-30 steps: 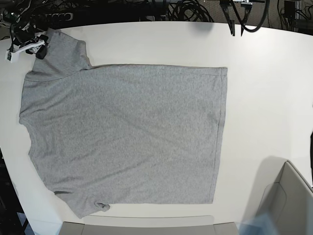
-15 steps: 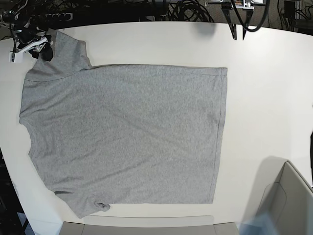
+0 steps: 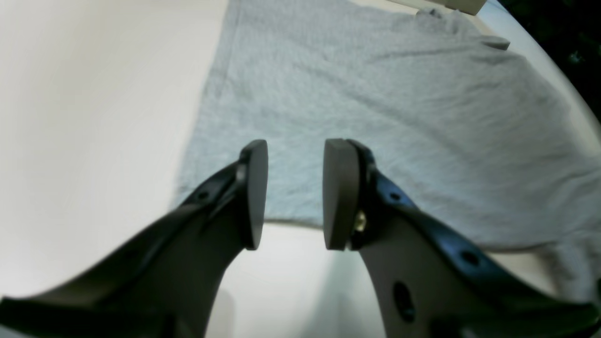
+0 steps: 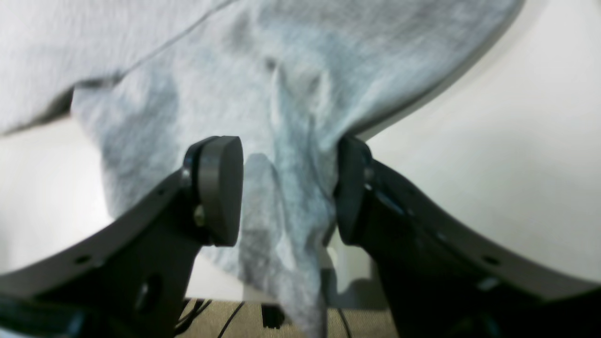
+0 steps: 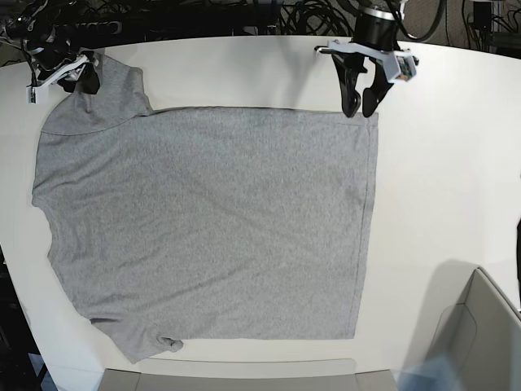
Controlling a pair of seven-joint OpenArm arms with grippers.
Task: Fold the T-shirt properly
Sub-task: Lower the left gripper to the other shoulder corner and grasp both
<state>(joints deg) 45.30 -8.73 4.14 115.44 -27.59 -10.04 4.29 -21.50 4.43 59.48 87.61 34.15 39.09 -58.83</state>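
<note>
The heather-grey T-shirt lies flat on the white table, plain side up, with the hem to the right and the sleeves to the left. My left gripper is open over the hem's far right corner. In the left wrist view it hovers above the shirt's edge, holding nothing. My right gripper is at the far left sleeve. In the right wrist view its jaws stand apart, with bunched sleeve cloth below the pads. No lettering shows.
A grey bin stands at the front right corner. A grey panel runs along the front edge. Dark cables lie behind the table's far edge. Bare table lies to the right of the hem.
My left gripper has moved from the table's far edge to the hem's far corner. My right gripper has shifted slightly right, onto the sleeve. The shirt has not moved.
</note>
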